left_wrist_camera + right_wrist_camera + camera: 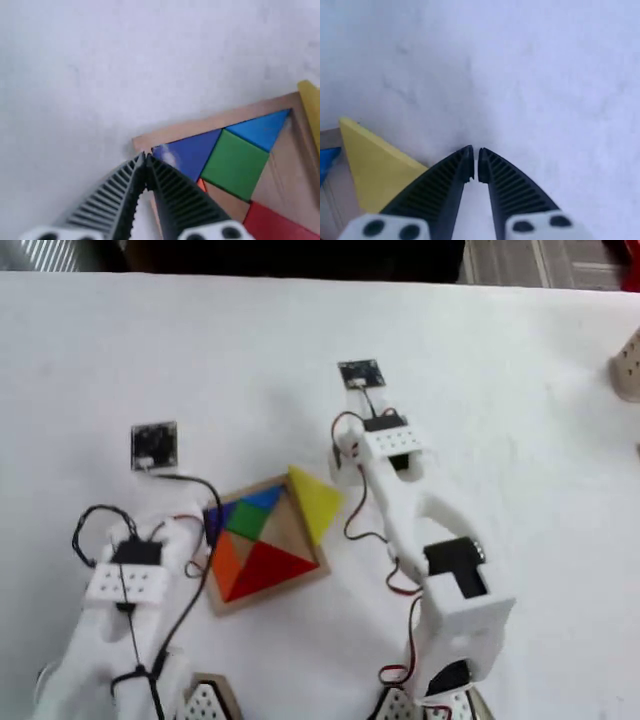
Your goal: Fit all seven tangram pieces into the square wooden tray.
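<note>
The square wooden tray [318, 558] lies mid-table holding a red triangle [275, 565], an orange piece [227, 560], a green square [245, 516], a light blue triangle [265, 498] and a dark blue piece [192, 152]. A yellow triangle [315, 502] lies tilted across the tray's far right rim. My left gripper [146, 162] is shut with nothing in it, its tips at the tray corner [142, 142] beside the dark blue piece. My right gripper [474, 156] is shut and empty, low over the bare table just beside the yellow triangle [375, 170].
Bare wood [285, 165] shows inside the tray between the green square and the rim. Cables [190, 590] trail beside the tray's left side. Perforated wooden blocks [205, 702] sit at the front edge, another [628, 365] at the far right. The far table is open white surface.
</note>
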Robot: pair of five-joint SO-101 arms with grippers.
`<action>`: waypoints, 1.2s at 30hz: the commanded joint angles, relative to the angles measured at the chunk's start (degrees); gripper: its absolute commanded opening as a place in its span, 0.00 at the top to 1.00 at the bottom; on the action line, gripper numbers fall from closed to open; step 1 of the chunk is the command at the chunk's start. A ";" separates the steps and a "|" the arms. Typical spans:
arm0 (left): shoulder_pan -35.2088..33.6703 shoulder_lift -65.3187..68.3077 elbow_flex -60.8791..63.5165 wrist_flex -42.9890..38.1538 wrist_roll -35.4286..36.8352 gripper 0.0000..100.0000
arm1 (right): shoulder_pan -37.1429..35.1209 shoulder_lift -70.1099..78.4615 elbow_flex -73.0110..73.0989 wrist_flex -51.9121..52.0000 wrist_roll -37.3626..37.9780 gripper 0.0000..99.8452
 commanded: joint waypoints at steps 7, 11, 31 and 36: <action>3.82 -3.21 -1.23 11.87 -6.42 0.98 | -5.76 7.34 -13.63 11.30 0.09 0.98; 5.85 1.36 -1.93 11.16 -6.33 0.98 | -8.48 7.43 -14.07 13.76 0.09 0.98; 5.58 20.26 -12.84 9.76 -6.24 0.98 | -7.25 -2.51 -13.98 21.85 0.00 0.98; 5.58 20.26 -12.92 9.76 -6.24 0.98 | -1.63 -8.13 -13.27 22.64 0.00 0.98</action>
